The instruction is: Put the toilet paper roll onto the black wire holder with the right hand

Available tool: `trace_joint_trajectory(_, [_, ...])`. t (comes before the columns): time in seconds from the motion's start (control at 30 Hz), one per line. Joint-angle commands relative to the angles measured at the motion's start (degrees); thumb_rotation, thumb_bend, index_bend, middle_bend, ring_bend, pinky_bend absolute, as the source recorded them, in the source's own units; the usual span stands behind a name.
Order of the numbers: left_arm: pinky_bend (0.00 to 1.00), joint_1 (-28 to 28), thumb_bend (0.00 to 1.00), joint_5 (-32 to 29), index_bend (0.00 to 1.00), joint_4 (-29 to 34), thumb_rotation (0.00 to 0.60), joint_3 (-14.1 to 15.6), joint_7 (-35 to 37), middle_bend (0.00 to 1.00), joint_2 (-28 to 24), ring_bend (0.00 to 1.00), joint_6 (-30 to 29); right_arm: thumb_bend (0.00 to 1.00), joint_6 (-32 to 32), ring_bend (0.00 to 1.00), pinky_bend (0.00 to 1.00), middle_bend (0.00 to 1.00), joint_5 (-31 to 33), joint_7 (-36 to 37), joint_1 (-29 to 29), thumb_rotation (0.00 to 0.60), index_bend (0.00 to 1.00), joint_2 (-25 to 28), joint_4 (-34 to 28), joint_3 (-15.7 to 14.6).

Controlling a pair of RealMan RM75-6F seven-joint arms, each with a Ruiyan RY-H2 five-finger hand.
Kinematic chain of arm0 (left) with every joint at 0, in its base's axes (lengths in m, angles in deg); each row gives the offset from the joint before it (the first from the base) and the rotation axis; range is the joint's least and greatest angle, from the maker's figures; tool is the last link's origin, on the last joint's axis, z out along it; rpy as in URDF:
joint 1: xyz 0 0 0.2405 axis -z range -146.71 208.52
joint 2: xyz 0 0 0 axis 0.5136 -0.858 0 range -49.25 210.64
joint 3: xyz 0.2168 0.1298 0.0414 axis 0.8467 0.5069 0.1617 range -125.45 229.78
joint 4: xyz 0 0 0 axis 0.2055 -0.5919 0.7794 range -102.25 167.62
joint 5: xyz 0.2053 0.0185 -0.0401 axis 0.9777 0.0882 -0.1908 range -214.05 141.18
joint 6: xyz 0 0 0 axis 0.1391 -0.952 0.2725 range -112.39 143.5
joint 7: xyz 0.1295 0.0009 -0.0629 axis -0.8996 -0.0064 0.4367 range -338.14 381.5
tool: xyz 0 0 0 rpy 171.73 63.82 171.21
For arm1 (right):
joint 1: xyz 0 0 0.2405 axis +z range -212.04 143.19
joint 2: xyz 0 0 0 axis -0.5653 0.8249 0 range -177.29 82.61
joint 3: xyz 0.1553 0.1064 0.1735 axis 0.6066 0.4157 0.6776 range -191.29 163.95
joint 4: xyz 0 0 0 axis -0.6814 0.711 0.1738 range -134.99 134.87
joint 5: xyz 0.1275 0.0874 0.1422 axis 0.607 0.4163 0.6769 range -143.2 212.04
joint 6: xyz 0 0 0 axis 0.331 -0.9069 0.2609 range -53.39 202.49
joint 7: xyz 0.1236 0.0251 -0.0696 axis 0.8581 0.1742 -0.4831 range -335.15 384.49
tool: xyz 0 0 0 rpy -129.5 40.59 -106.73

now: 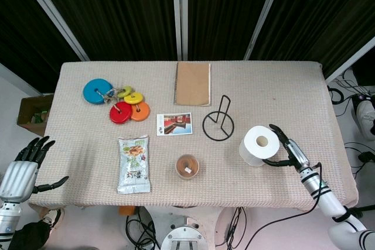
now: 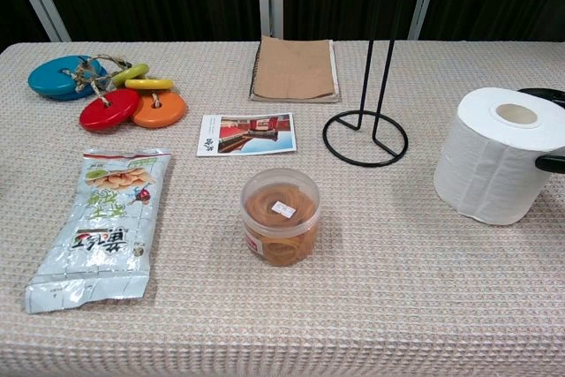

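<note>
The white toilet paper roll (image 1: pixel 258 144) stands on end at the table's right side, with its core hole facing up (image 2: pixel 499 165). My right hand (image 1: pixel 287 151) grips it from the right, with fingers (image 2: pixel 543 94) behind it and the thumb at its front. The black wire holder (image 1: pixel 218 124) stands upright a short way to the roll's left, with its round base flat on the cloth (image 2: pixel 365 134) and its posts bare. My left hand (image 1: pixel 23 168) hangs with its fingers apart off the table's front left corner and holds nothing.
A clear jar (image 1: pixel 187 166) with brown contents sits near the front edge, and a snack packet (image 1: pixel 134 164) lies to its left. A postcard (image 1: pixel 174 124), a brown notebook (image 1: pixel 193 83) and a bunch of coloured discs (image 1: pixel 114 100) lie further back.
</note>
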Motion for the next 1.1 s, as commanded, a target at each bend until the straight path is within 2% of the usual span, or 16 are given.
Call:
trace_joint_trajectory(0.03, [0.2,0.0,0.1,0.0,0.11,0.0,0.259,0.0,0.1,0.05,-0.1,0.04,-0.1,0.0,0.3,0.0,0.0,0.0,-0.4,-0.1,0.4,0.6,0.0,0.1,-0.1,-0.2])
trace_joint_trajectory(0.17, [0.2,-0.1,0.1,0.0,0.11,0.0,0.26,0.0,0.2,0.05,-0.1,0.04,-0.1,0.0,1.1,0.0,0.0,0.01,-1.3,0.0,1.1,0.6,0.0,0.3,-0.2,-1.0])
trace_joint_trajectory(0.23, [0.2,-0.1,0.1,0.0,0.11,0.0,0.258,0.0,0.2,0.05,-0.1,0.04,-0.1,0.01,1.4,0.0,0.0,0.07,-1.9,0.0,1.5,0.6,0.02,0.6,-0.2,-1.5])
trace_joint_trajectory(0.37, [0.2,-0.1,0.1,0.0,0.11,-0.1,0.259,0.0,0.2,0.05,0.0,0.04,-0.1,0.06,1.5,0.1,0.09,0.27,-2.0,-1.2,1.8,0.6,0.22,0.7,-0.1,-1.7])
trace_joint_trajectory(0.53, [0.2,-0.1,0.1,0.0,0.11,-0.1,0.257,0.0,0.2,0.05,0.0,0.04,-0.2,0.19,1.0,0.25,0.25,0.41,0.2,-3.7,1.2,0.6,0.47,0.3,-0.6,-0.4])
trace_joint_trajectory(0.63, [0.2,-0.1,0.1,0.0,0.11,-0.1,0.256,0.0,0.2,0.05,0.0,0.04,-0.2,0.23,-0.3,0.31,0.31,0.45,1.5,-5.3,0.5,0.6,0.56,0.2,-1.3,0.6])
trace_joint_trajectory(0.83, [0.2,-0.1,0.1,-0.1,0.11,-0.5,0.257,0.1,0.5,0.05,0.2,0.04,0.0,0.24,-7.8,0.32,0.33,0.46,1.7,-5.5,-1.5,0.6,0.59,2.6,-4.7,3.5])
trace_joint_trajectory(0.97, [0.2,-0.1,0.1,-0.1,0.11,-0.7,0.259,0.1,0.8,0.05,0.3,0.04,0.0,0.24,-15.3,0.33,0.33,0.46,-0.1,-5.7,-2.7,0.6,0.61,6.2,-9.8,5.9])
trace_joint_trajectory(1.1, [0.2,0.0,0.1,0.0,0.11,-0.9,0.26,0.1,0.9,0.05,0.5,0.04,0.0,0.24,-20.2,0.33,0.33,0.46,-1.2,-7.7,-2.9,0.6,0.61,9.4,-15.7,8.5])
